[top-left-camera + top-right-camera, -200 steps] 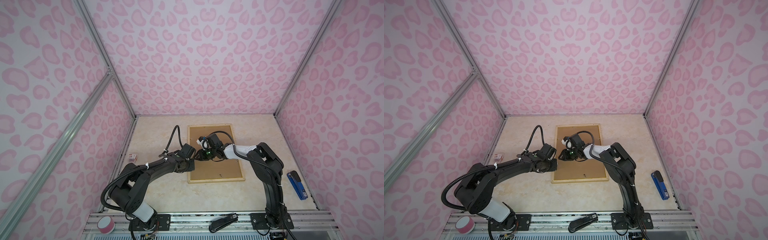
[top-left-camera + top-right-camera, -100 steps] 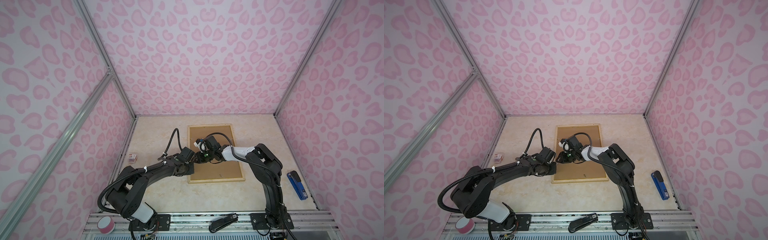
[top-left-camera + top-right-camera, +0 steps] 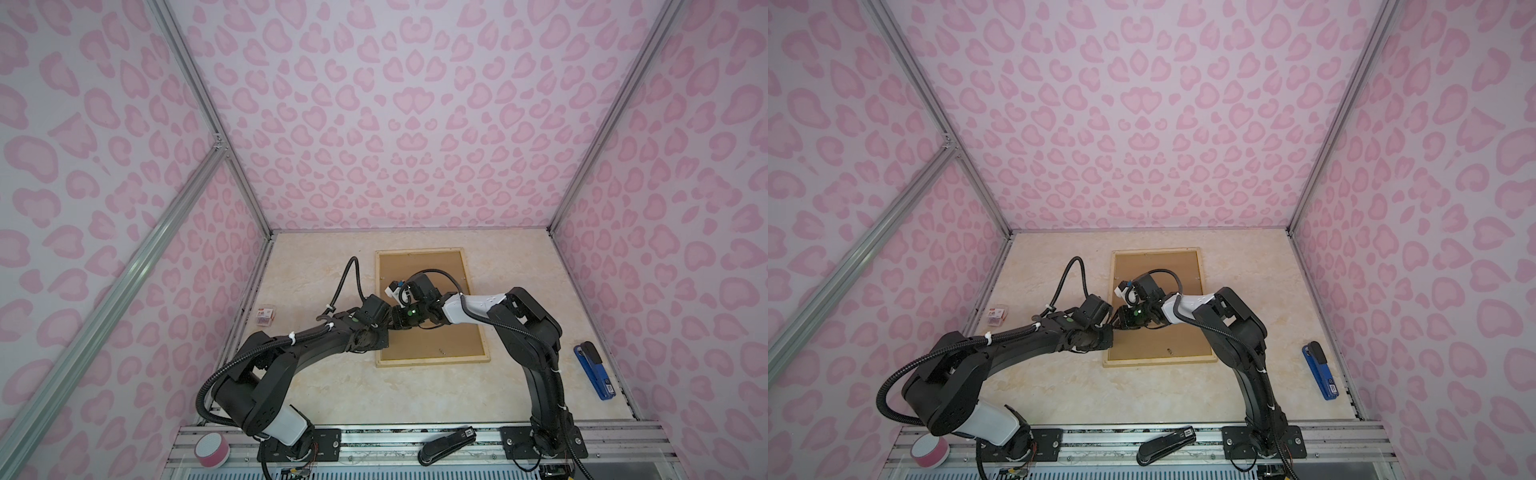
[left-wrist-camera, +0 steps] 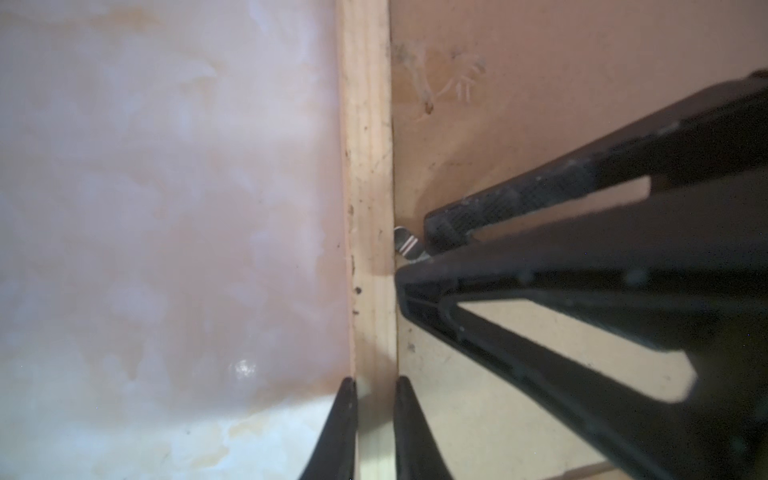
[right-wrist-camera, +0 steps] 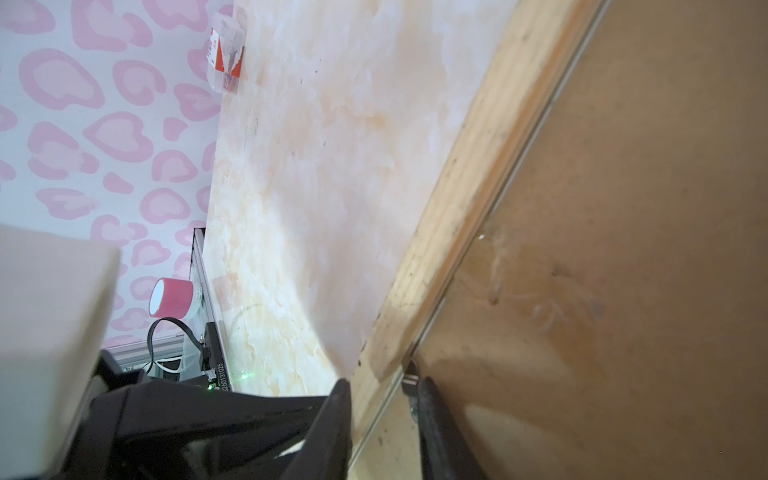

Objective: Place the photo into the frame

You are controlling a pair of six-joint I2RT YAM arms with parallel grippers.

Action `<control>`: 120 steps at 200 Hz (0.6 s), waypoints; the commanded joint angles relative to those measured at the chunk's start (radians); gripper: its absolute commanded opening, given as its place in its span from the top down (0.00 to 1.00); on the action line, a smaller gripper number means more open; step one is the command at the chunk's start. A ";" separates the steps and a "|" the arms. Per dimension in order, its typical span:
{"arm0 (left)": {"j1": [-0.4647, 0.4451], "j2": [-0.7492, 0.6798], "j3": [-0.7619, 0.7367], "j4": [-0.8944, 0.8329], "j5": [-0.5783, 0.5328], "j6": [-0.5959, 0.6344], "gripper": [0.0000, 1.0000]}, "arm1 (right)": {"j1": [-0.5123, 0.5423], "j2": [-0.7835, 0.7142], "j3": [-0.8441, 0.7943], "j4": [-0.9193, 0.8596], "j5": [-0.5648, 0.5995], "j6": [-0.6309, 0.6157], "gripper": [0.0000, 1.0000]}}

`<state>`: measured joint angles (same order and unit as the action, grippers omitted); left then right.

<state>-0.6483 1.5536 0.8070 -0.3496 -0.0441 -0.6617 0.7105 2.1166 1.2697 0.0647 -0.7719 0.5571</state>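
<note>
The frame point(image 3: 432, 360) point(image 3: 1158, 363) of pale wood lies back-up on the table in both top views, filled by a brown backing board point(image 3: 419, 266) point(image 3: 1158, 266). The photo is hidden. My left gripper point(image 4: 376, 382) point(image 3: 386, 330) is shut on the frame's left rail point(image 4: 368, 166), one finger on each side. Just beyond it, my right gripper point(image 5: 384, 384) point(image 3: 397, 324) is part open at the same rail's inner edge. Its outer finger is on the wood's edge. Its inner finger presses a small metal tab point(image 5: 410, 376) point(image 4: 407, 245) on the board point(image 5: 623, 208).
A blue stapler point(image 3: 592, 376) lies at the right wall. A black stapler point(image 3: 446, 444) and a pink tape roll point(image 3: 212, 449) sit on the front rail. A small red-and-white box point(image 3: 265, 325) point(image 5: 226, 54) rests by the left wall.
My left jaws have narrowed onto the frame's left rail. Both wrists have shifted slightly nearer along that rail. The right jaws are part open as before.
</note>
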 commanded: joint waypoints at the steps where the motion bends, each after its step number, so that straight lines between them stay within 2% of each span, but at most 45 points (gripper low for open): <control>1: 0.001 0.018 -0.006 -0.020 -0.030 0.020 0.87 | 0.001 0.017 -0.005 0.037 -0.051 0.015 0.70; 45: 0.001 0.015 -0.002 -0.024 -0.032 0.023 0.87 | 0.001 0.023 -0.013 0.070 -0.076 0.035 0.70; 120: 0.001 0.022 0.003 -0.029 -0.038 0.024 0.87 | -0.010 0.013 -0.023 0.069 -0.052 0.031 0.71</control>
<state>-0.6483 1.5593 0.8173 -0.3622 -0.0456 -0.6609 0.7055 2.1319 1.2636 0.1162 -0.8371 0.5880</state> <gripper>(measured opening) 0.172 0.294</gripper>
